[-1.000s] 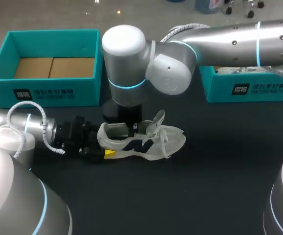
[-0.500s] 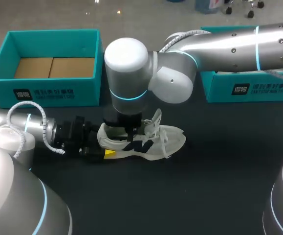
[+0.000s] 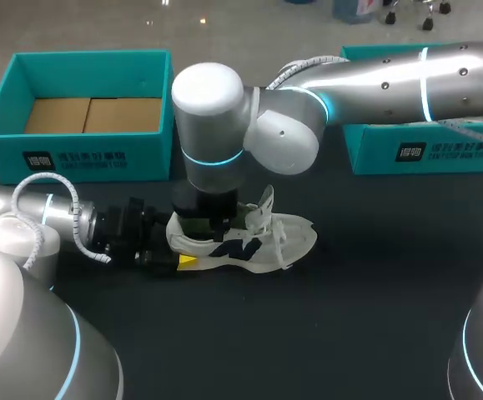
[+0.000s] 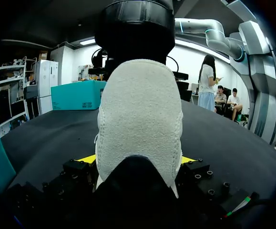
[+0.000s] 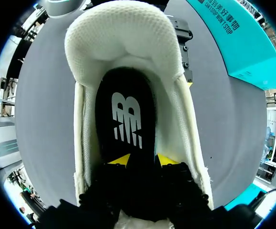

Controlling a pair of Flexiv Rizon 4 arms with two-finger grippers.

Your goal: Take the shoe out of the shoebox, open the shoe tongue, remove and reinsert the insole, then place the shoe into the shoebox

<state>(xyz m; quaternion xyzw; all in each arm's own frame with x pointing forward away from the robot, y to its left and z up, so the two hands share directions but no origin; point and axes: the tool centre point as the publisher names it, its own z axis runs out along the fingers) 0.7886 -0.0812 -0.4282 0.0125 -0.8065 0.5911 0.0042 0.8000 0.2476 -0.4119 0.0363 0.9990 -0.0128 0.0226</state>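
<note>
We see the shoe [image 4: 140, 119] as rough white knitted cloth at the heel, and its insole [image 5: 126, 119] as smooth matt black. The bench [image 3: 349, 317] looks dark and matt. The shoebox [image 3: 91, 158] is matt teal card with plain brown card inside, and our right arm [image 3: 391, 75] is glossy silver.

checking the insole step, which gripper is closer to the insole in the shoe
Right. The right gripper is down in the opening of the shoe, its yellow tips just over the black insole. The left gripper is outside, clamped on the shoe's heel.
</note>
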